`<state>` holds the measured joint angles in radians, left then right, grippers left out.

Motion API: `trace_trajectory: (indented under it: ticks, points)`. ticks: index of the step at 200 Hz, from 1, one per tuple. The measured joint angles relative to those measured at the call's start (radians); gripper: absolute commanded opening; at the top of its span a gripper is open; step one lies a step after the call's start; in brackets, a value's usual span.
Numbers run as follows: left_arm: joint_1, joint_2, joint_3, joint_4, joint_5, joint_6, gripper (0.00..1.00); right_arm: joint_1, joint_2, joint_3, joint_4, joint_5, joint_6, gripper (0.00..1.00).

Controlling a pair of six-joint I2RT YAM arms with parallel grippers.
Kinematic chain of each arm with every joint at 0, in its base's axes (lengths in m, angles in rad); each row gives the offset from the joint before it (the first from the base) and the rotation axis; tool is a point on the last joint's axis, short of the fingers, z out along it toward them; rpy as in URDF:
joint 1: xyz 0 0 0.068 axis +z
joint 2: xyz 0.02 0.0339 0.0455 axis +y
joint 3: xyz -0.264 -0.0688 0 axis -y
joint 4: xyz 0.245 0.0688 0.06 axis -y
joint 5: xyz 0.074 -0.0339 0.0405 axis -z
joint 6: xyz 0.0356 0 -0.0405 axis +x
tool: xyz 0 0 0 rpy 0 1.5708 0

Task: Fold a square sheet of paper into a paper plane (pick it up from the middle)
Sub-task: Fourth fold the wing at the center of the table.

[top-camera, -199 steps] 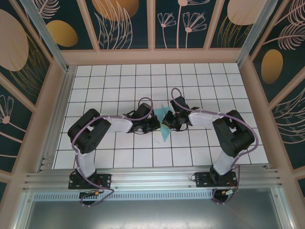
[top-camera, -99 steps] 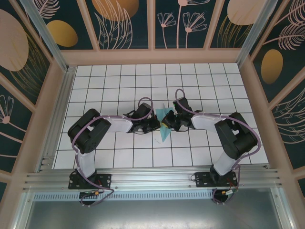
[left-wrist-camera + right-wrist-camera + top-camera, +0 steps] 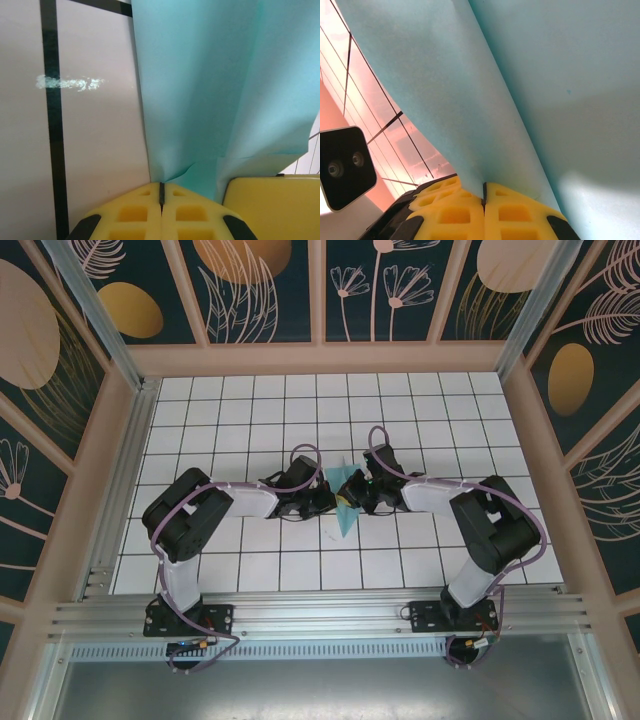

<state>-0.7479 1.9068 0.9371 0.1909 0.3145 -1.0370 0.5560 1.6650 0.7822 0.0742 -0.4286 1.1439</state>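
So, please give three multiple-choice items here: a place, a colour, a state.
1. Where is the light teal-blue sheet of thin paper?
A. Between the left arm and the right arm, mid-way on the white tiled table
B. Far left corner
C. On the metal rail
2. What colour are the pads of the jaws?
A. Red
B. Yellow
C. Black
3. How do the left jaws and right jaws stand?
A. Both open
B. Both shut on the paper
C. Only left shut
Answers: 1 A, the top view shows it between the arms; 2 B, the wrist views show yellow; 3 B, each pair meets with paper pinched.
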Motion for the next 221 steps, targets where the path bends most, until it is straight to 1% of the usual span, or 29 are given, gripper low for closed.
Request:
trace_trajectory:
  ticks: [66, 121, 145, 185, 221]
  points:
    - [0.0, -0.011, -0.014, 0.014, -0.009, 0.0, 0.0, 0.0, 0.015, -0.006, 0.009, 0.012, 0.0, 0.02]
    - [0.034, -0.117, -0.042, -0.008, -0.054, 0.0, 0.0, 0.0, 0.016, -0.006, 0.008, 0.019, -0.005, 0.03]
    - [0.046, -0.109, -0.042, -0.012, -0.053, 0.0, 0.02, 0.0, 0.016, -0.005, 0.005, 0.02, -0.005, 0.03]
    - [0.046, -0.054, -0.037, -0.014, -0.03, 0.0, 0.02, 0.0, 0.016, -0.005, 0.004, 0.027, -0.01, 0.03]
    - [0.046, -0.045, -0.037, -0.016, -0.012, 0.002, 0.03, 0.0, 0.016, -0.005, 0.004, 0.031, -0.011, 0.03]
